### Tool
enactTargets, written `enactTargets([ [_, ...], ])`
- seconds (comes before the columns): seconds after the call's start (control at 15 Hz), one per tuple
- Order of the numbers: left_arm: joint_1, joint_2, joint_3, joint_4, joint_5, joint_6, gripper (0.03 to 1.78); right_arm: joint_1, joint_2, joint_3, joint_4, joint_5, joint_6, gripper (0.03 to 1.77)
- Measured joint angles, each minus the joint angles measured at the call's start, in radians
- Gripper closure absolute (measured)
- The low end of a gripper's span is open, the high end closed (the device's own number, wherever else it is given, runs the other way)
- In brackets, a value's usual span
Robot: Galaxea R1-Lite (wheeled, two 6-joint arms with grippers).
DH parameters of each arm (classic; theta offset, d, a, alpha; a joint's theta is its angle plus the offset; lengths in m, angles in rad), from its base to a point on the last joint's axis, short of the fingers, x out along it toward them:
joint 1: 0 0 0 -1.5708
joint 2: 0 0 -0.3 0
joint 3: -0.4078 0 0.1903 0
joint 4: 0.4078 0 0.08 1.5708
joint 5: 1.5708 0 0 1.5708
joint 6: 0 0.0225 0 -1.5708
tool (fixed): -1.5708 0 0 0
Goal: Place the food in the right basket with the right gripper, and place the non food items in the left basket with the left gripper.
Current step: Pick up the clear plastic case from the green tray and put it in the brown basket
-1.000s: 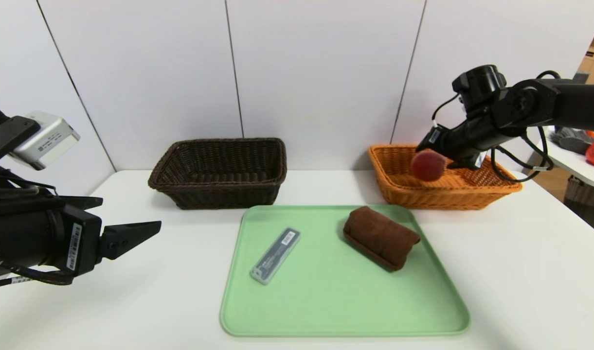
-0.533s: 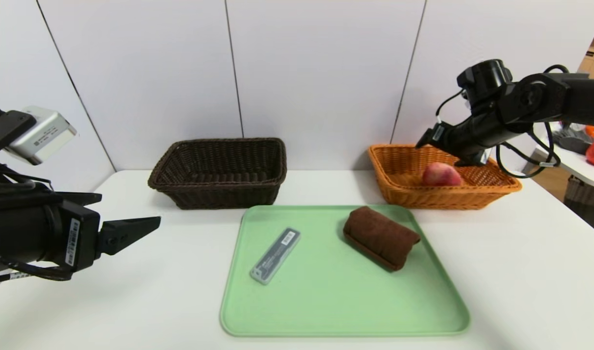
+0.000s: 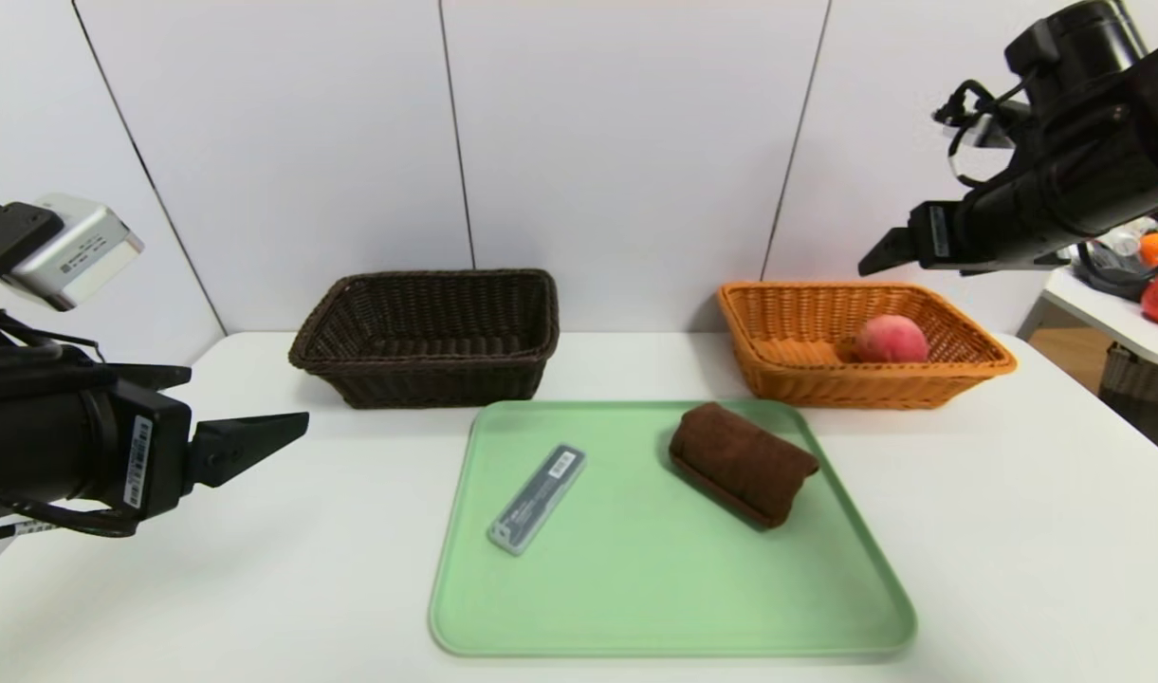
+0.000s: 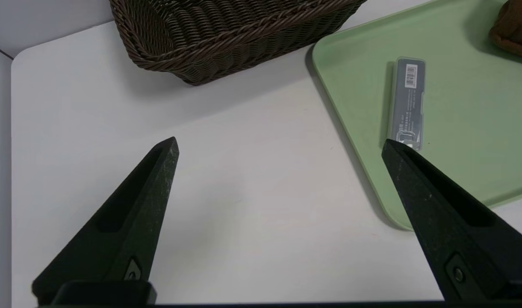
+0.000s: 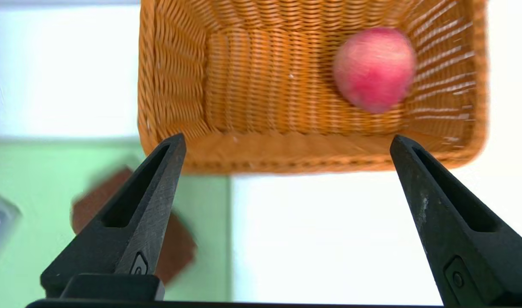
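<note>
The black right gripper (image 5: pixel 288 139), fingers wide, empty, is above the orange wicker basket holding 1 round pink-red peach. The black left gripper (image 4: pixel 279 143), also spread and empty, should grip the flat, probably light, slippery grey plastic case (image 3: pixel 537 499) across its narrow middle on the green tray (image 3: pixel 673 607).

White wall panels (image 3: pixel 626 142) with dark seams stood at twelve o'clock behind the white worktop (image 3: pixel 351 607); at three o'clock, a white side table (image 3: pixel 1105 318) held colourful items.

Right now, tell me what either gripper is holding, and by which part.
Nothing is held; left gripper and right gripper are both open and empty.
</note>
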Motion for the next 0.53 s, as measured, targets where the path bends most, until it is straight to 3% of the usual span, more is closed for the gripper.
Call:
enactTargets([
  [0.33, -0.022, 0.003, -0.013, 0.034, 0.026, 0.017, 0.12, 0.002, -0.176, 0.185, 0.009, -0.001, -0.12, 0.12],
  [0.53, -0.056, 0.021, -0.053, 0.07, 0.032, 0.011, 0.12, 0.002, -0.269, 0.316, 0.004, -0.001, -0.132, 0.11],
])
